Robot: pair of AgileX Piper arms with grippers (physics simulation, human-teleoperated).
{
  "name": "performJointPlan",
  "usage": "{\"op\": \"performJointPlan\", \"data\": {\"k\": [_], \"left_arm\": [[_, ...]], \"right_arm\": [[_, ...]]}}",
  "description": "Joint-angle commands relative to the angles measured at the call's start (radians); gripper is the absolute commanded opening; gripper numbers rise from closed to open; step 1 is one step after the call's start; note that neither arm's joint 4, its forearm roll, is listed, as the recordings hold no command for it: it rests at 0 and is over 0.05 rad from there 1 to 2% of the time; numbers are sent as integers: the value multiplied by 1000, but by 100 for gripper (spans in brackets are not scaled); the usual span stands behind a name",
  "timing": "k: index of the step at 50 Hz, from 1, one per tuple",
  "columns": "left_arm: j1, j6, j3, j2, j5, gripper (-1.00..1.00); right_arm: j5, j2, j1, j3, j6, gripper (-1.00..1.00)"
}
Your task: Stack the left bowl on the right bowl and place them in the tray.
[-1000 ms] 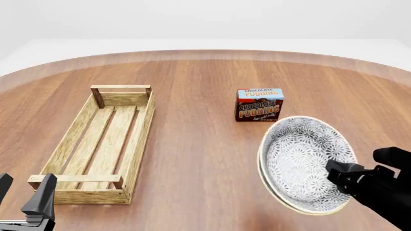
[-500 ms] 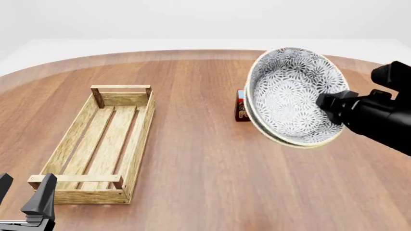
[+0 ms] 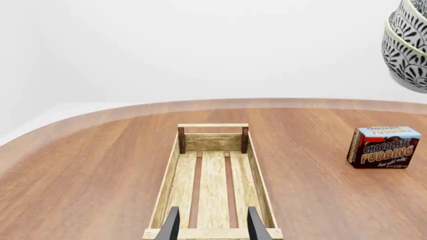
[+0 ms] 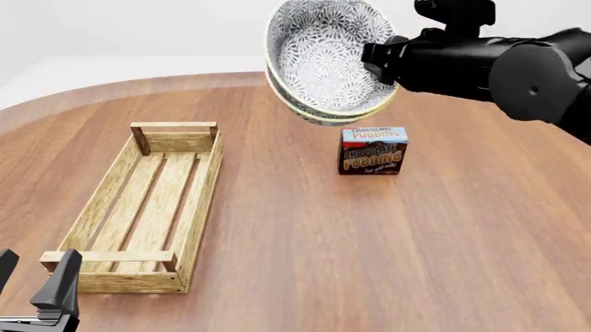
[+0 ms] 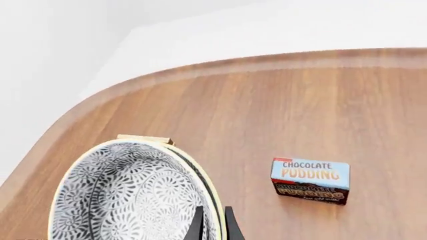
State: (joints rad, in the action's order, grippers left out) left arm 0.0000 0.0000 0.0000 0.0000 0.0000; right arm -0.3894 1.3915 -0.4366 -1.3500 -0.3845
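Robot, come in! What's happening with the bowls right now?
Right end effector shut on stacked bowls, tilted, airborne. Left end effector open, idle by tray. Pudding box below bowls.

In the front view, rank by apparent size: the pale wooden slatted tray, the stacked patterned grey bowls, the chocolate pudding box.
1. Pale wooden slatted tray, largest.
2. Stacked patterned grey bowls, held aloft by the right gripper; they may be nearer the camera, so their rank is less sure.
3. Chocolate pudding box, smallest.

Bright, even, diffuse light; sharp renders, no blur; faint soft shadows on brown wooden table (image 4: 295,235).
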Motion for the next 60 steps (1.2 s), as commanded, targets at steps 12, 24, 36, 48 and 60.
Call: {"op": "performJointPlan", "data": {"k": [12, 24, 36, 48, 60], "left_arm": [[0, 0, 0, 0, 0, 100], [0, 0, 0, 0, 0, 100], [0, 0, 0, 0, 0, 100], [0, 0, 0, 0, 0, 100], [0, 0, 0, 0, 0, 100]], "right_arm": [[-2, 355, -129, -364, -1, -100], [0, 489, -152, -515, -39, -100], [84, 579, -209, -542, -93, -100], [94, 693, -251, -657, -120, -100], [104, 786, -293, -760, -124, -100]]}}
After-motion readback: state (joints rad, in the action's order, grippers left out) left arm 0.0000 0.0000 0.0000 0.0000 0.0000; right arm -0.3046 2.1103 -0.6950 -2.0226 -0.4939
